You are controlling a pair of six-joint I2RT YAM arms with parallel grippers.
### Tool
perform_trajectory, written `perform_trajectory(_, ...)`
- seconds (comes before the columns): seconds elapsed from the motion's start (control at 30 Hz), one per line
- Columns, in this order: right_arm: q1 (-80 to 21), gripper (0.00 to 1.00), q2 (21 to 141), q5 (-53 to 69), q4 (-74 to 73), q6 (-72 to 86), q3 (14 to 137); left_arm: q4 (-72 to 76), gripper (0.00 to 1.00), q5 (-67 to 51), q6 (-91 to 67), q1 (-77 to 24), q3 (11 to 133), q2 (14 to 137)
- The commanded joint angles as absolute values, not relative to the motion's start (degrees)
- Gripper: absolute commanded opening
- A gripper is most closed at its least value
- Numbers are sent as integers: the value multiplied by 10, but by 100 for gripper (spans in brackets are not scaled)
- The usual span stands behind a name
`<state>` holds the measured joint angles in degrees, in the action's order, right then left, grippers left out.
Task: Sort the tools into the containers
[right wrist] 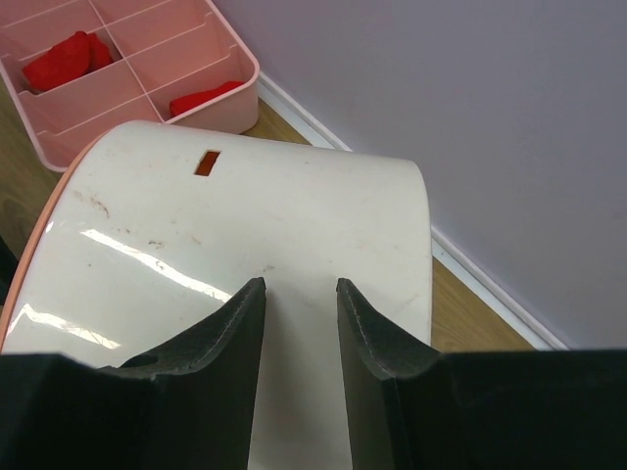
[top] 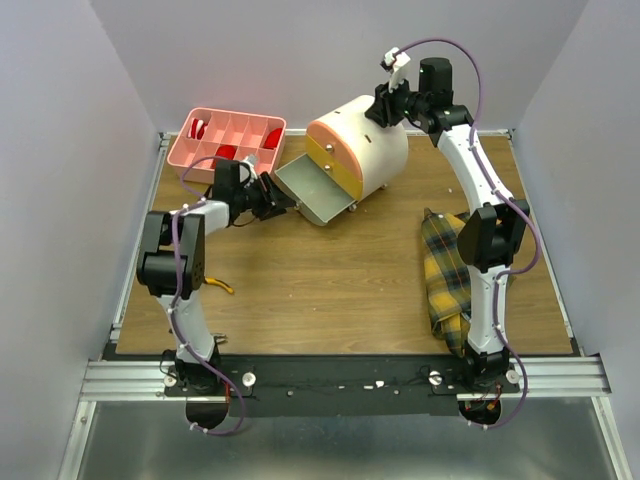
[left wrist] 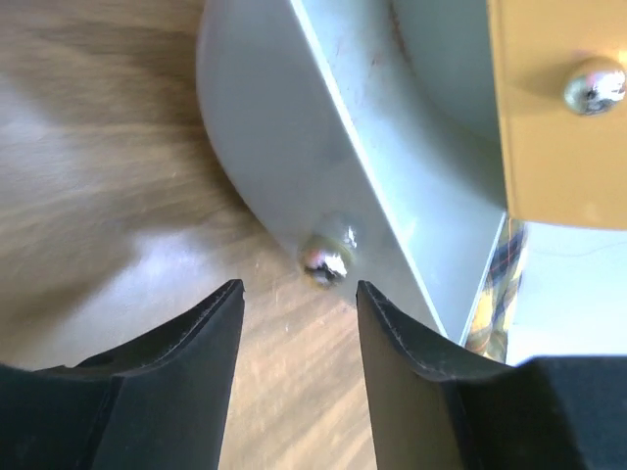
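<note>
Left gripper (left wrist: 299,287) open, nearest arm to the pulled-out grey drawer (top: 318,190); its knob (left wrist: 326,259) sits just ahead, slightly right of the gap. Right gripper (right wrist: 301,286) open above drawer unit (top: 372,150); pink tray (top: 176,150) beside the unit, far-left.

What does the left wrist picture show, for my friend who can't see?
The left pincer is open, with a shiny round knob on a pulled-out grey drawer just beyond its gap. The wooden table lies underneath, and a yellow drawer front sits at the top right.
</note>
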<state>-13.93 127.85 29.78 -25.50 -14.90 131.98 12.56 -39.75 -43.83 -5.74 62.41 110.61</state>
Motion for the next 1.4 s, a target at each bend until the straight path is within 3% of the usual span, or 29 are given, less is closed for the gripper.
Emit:
perform_trajectory(0.0,-143,43,1300,260,-348,-175,1288,-174,60,-366,-277,-22,696,1024)
perform_trajectory(0.23,-144,43,1292,260,-351,-178,1286,-568,58,-285,-9,54,787,969)
perform_trajectory(0.37,-144,44,1288,260,-352,-180,1281,-656,57,-213,-9,97,769,926)
perform_trajectory(0.9,-143,44,1270,259,-356,-190,1256,-594,53,-214,-179,111,503,804)
perform_trajectory(1.37,-143,44,1269,258,-357,-192,1255,-526,54,-194,-256,113,541,871)
